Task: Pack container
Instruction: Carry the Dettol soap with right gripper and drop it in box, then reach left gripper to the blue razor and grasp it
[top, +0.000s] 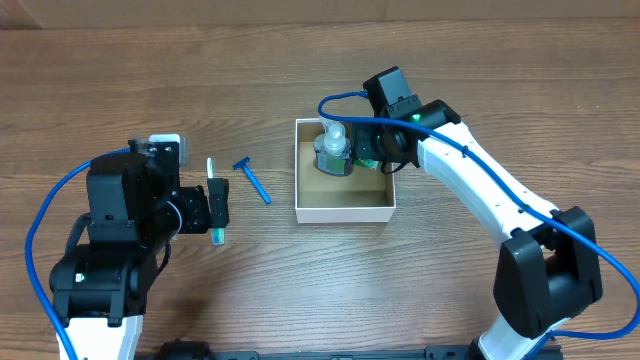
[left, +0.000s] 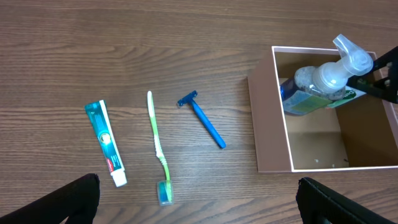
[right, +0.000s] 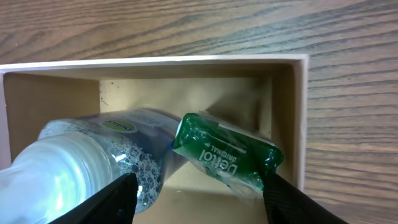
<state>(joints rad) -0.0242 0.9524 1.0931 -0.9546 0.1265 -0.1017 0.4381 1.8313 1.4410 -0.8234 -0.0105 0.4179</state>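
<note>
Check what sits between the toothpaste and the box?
Two things, seen in the left wrist view. Going from the toothpaste toward the box, first comes the toothbrush, then the blue razor. The rest is bare table.

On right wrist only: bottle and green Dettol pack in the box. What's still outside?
Observer: Three things: toothpaste, toothbrush and razor, all lying left of the box.
Operator: Left gripper busy?
Observer: No. The left gripper is open and empty, over the toothbrush.
Operator: Room in the box?
Observer: Yes, its near half is bare floor.
</note>
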